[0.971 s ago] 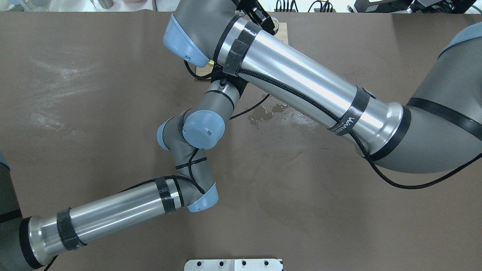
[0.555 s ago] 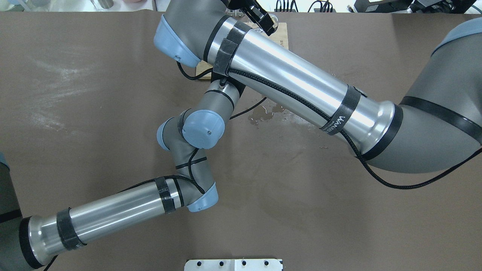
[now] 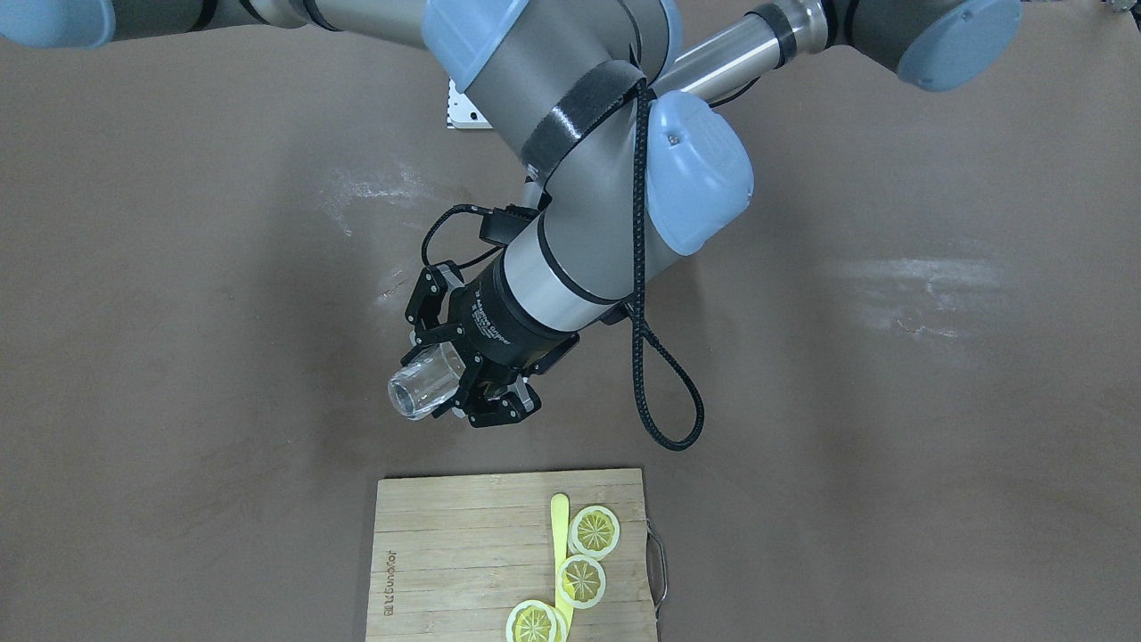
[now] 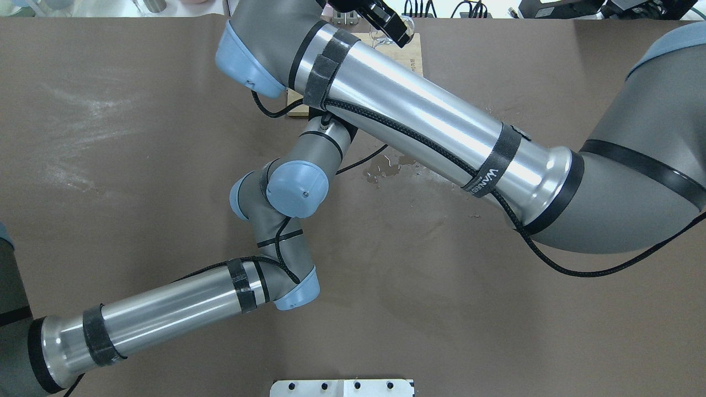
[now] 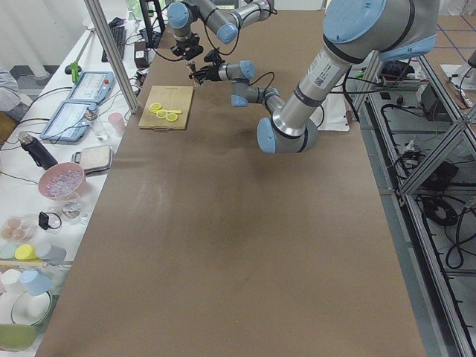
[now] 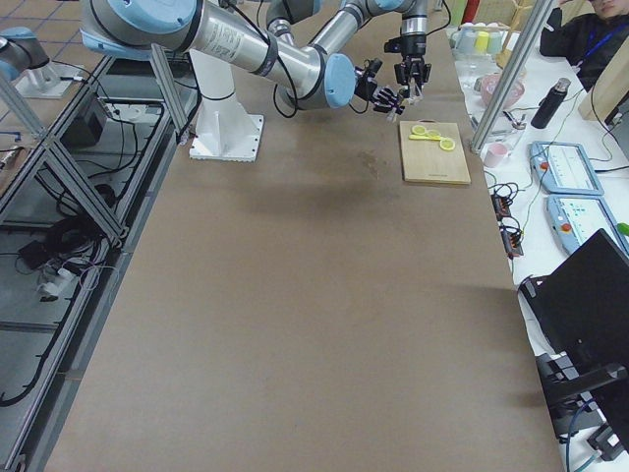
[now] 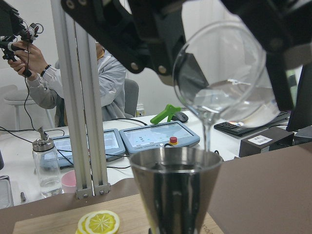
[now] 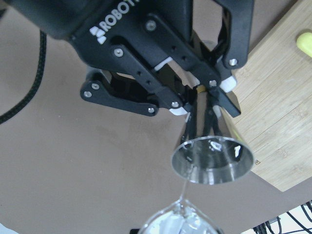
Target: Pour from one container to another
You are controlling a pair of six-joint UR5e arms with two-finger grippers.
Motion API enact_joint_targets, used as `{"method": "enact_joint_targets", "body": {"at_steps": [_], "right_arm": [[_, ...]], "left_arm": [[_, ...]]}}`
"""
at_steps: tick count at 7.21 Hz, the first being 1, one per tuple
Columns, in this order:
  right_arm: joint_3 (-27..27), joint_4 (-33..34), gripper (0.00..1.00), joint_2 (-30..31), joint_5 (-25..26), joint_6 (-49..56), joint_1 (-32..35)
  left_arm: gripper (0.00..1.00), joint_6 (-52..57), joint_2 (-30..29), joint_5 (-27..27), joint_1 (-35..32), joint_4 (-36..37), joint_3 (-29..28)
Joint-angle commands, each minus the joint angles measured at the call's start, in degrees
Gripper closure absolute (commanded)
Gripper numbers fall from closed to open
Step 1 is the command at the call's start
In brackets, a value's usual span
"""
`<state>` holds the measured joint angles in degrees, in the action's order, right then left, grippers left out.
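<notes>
The clear glass cup (image 7: 229, 83) is tipped over the steel jigger (image 7: 175, 190), and a thin stream of water runs from its lip into the jigger's top cone. My right gripper (image 3: 443, 379) is shut on the glass cup (image 3: 417, 390), which lies nearly on its side. My left gripper (image 8: 202, 105) is shut on the jigger's (image 8: 212, 158) narrow waist and holds it upright, just off the board's edge. In the front-facing and overhead views the right arm hides the jigger and the left gripper.
A wooden cutting board (image 3: 463, 553) with three lemon slices (image 3: 595, 530) and a yellow stick (image 3: 560, 522) lies right beyond the grippers. A wet patch (image 4: 386, 168) marks the table beneath the right forearm. Operators' desks lie past the far edge.
The right arm has swung slightly left, turning its gripper and the glass cup almost in place. The left arm has stayed put.
</notes>
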<state>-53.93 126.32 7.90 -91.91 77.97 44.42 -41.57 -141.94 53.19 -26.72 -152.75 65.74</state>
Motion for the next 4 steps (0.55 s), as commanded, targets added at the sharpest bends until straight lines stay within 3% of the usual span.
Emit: {"method": "enact_joint_targets", "body": {"at_steps": [1,4], "right_arm": [[1.98,0.15,1.00,-0.86,1.20,0.34,-0.56],[4.26,0.06,1.00,-2.18,2.44,0.60,-1.52]], "left_arm": [[1.00,0.00,0.00,-0.02,0.00,-0.01,0.00],[1.00,0.00,0.00,-0.02,0.00,-0.01,0.00]]}}
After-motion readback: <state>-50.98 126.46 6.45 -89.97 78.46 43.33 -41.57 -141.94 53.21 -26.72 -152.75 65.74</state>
